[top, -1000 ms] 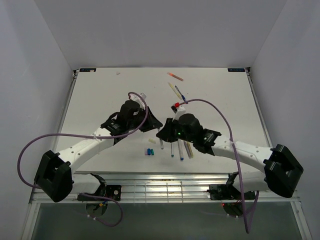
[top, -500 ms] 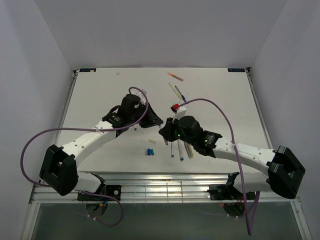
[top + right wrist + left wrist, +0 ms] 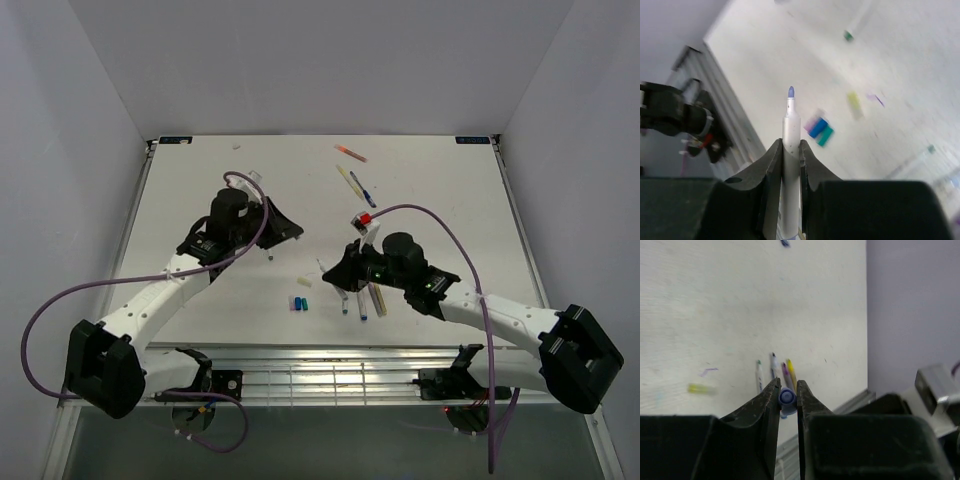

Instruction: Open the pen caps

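Observation:
My left gripper (image 3: 288, 231) is shut on a small blue pen cap (image 3: 787, 397), held above the table at centre left. My right gripper (image 3: 332, 270) is shut on a white-barrelled pen (image 3: 791, 131) whose bare blue tip points away from the wrist. The two grippers are apart. Purple, blue and teal caps (image 3: 300, 302) lie side by side near the front, also in the right wrist view (image 3: 819, 129). A pale yellow cap (image 3: 304, 282) lies just behind them. Several uncapped pens (image 3: 362, 303) lie under the right wrist, also in the left wrist view (image 3: 774, 371).
Three capped pens lie at the back: an orange one (image 3: 351, 153), a yellow one (image 3: 347, 178) and a blue one (image 3: 360, 190). A metal rail (image 3: 320, 375) runs along the table's front edge. Purple cables loop from both arms.
The grippers were close together over the pens. Now they have pulled apart: the left moved back and left with the blue cap, the right drew right and nearer with the pen.

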Motion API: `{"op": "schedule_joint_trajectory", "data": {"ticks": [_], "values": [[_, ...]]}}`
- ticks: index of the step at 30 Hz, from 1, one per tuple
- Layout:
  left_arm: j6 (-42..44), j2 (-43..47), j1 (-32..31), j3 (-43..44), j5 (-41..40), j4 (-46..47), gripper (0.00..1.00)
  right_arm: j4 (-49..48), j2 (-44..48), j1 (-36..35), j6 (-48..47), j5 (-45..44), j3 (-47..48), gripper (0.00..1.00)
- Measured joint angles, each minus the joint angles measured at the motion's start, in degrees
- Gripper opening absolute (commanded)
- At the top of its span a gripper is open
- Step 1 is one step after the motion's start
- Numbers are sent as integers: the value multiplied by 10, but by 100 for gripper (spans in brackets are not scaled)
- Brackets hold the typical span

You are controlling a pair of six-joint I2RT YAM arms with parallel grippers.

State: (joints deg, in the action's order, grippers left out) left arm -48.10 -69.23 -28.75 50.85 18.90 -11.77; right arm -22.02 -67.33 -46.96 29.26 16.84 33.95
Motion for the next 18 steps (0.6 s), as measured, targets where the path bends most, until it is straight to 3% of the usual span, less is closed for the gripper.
{"op": "schedule_joint_trajectory", "data": {"ticks": [4,9,14,18], "values": [[-27,-13,65,3,-82,-17,0,166,-7,-49,-31,-132,30,8],[-68,-58,71,16,-92,-31,0,266,-8,-80,-39,-269,49,8],[-41,-81,71,24,-90,-50,0,299,6,-17,-36,-281,38,8],[1,-44,71,-23,-95,-58,0,307,27,58,-29,-264,12,8]]}}
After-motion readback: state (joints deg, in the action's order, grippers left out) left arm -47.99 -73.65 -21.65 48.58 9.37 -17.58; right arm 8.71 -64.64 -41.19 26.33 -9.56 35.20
